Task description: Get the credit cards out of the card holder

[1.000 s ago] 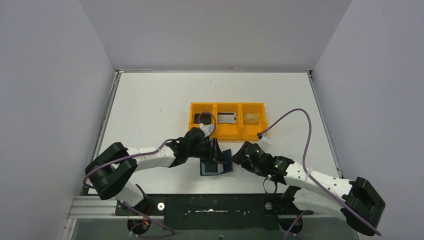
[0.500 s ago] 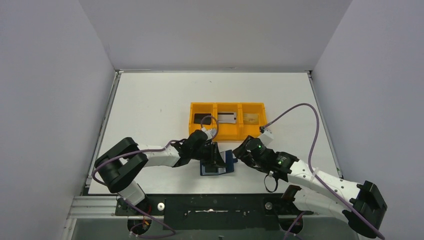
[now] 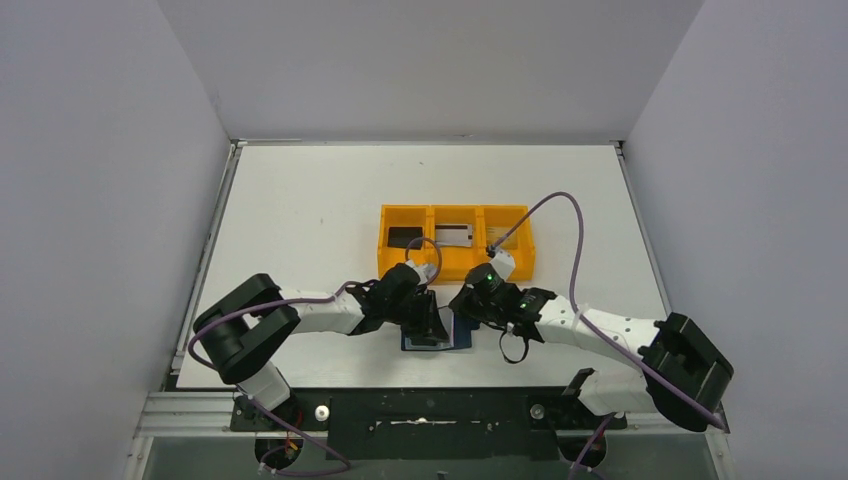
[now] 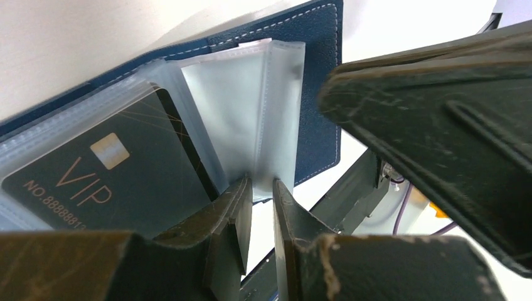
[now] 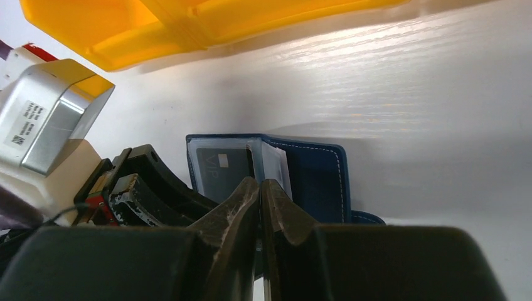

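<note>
The card holder [image 3: 461,336], a navy wallet with clear pockets, lies open near the table's front edge between both grippers. A black card [image 4: 106,175] marked VIP sits in one pocket and also shows in the right wrist view [image 5: 223,166]. My left gripper [image 3: 436,325] reaches in from the left. Its jaws [image 4: 258,185] are nearly together, over an empty clear pocket leaf [image 4: 251,106]. My right gripper [image 3: 459,312] comes from the right. It [image 5: 260,184] is shut, tips meeting at the near edge of a clear leaf [image 5: 271,160].
An orange three-compartment tray [image 3: 430,262] stands just behind the wallet. A black card [image 3: 404,237] lies in its left compartment and a silver one [image 3: 455,235] in the middle. The right wrist and its purple cable [image 3: 545,205] overhang the right compartment.
My right arm swung left and forward to the wallet and its jaws closed. The left jaws narrowed over the clear leaf. The wallet stayed in place.
</note>
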Controlling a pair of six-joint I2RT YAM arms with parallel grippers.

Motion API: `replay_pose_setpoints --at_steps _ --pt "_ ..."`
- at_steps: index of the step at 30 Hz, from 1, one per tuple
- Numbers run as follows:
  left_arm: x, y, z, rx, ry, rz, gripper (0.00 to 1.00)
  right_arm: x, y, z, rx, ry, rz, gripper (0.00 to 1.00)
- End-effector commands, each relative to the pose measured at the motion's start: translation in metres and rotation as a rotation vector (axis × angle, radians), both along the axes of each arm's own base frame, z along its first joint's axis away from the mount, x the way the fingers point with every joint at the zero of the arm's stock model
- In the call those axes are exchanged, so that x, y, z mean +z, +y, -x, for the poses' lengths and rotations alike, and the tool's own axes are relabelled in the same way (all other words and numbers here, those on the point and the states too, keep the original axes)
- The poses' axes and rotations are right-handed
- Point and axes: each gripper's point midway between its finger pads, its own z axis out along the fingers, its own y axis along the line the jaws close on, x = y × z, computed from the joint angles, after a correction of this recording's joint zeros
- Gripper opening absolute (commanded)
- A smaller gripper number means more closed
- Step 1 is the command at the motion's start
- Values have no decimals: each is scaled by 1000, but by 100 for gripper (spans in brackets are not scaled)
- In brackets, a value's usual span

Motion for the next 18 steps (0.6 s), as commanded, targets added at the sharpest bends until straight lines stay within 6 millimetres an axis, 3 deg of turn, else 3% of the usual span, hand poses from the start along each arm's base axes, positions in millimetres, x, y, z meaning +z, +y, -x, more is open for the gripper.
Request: replay_pose_setpoints --at_steps 1,6,11,15,18 --pt "14 -7 -8 -9 -54 22 18 21 28 -15 31 -58 -108 9" --pt "16 -4 -8 -5 -71 13 18 -3 26 -10 43 -7 -159 10" --pt "27 1 -14 26 -113 2 19 -31 7 0 42 48 -51 11" --pt "54 11 -29 79 -211 -4 33 -46 1 10 61 104 -51 12" --pt "63 29 -42 139 -256 -47 40 -47 2 14 60 104 -88 13"
